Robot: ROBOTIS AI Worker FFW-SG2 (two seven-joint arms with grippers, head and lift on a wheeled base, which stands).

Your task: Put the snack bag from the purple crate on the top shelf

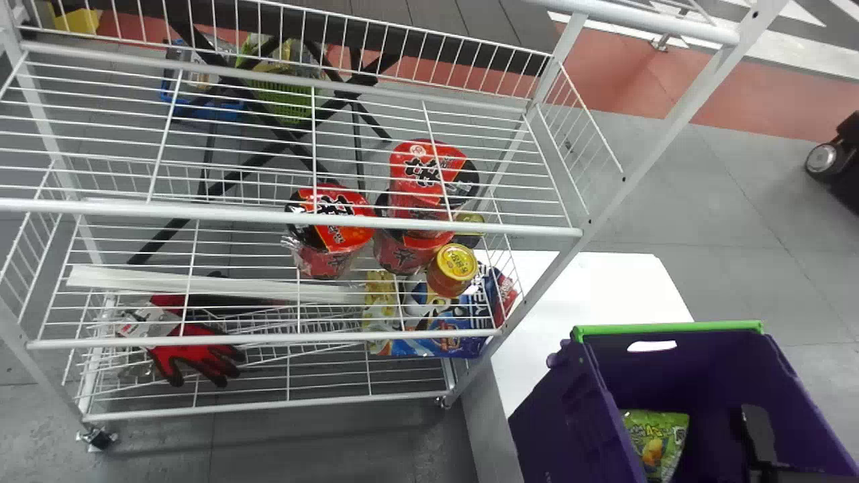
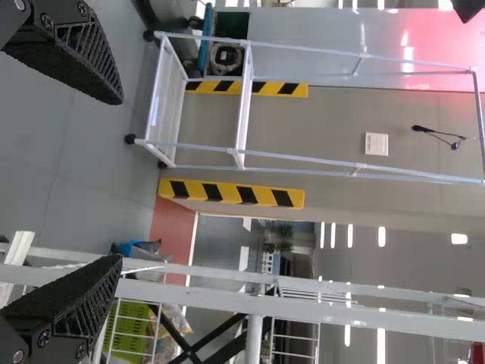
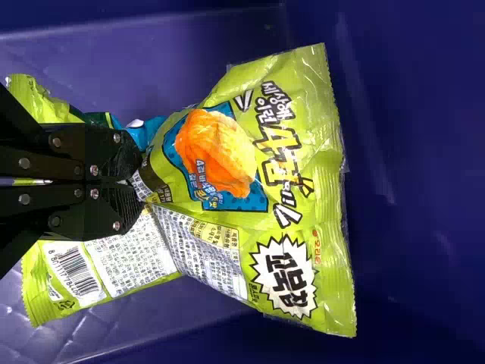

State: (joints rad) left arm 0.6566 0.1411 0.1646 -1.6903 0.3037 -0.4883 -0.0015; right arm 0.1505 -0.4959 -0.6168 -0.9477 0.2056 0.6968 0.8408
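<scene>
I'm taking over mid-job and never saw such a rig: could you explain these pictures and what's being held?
The machine is a robot with two black arms, each ending in a two-fingered gripper.

The head view looks forward and down. A white wire rack holds red cups, a yellow-lidded container and red gloves, among other things. Beside it are a white table and a purple crate.

The left wrist view comes from that arm: its gripper is open and empty.

The right wrist view looks into the crate, where the right gripper pinches a green snack bag.
</scene>
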